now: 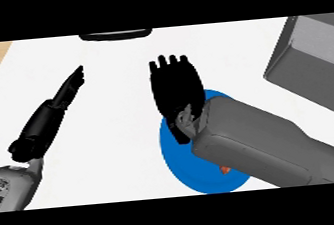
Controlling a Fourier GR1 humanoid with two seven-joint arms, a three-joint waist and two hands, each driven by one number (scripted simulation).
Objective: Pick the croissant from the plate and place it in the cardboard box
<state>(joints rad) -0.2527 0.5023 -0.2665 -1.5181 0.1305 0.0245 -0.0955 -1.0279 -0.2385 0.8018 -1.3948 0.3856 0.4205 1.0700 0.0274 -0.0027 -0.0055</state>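
Because only the head view is given, everything rests on it. Seen from above, the right hand (175, 86) hangs over the far-left rim of the blue plate (175, 159), its fingers straight and released, pointing away from the robot and holding nothing. Only 1 small orange sliver shows of what I take to be the croissant (224, 169), peeking out under the right forearm near the plate's near side. So it lies behind the fingertips, back toward the robot, and the hand would need to draw back to reach it. Its long axis cannot be told. The right hand is far nearer than the left hand (70, 88), which rests open at the left, well apart from the plate. The box (310, 64) sits at the right edge, cut off by the frame.
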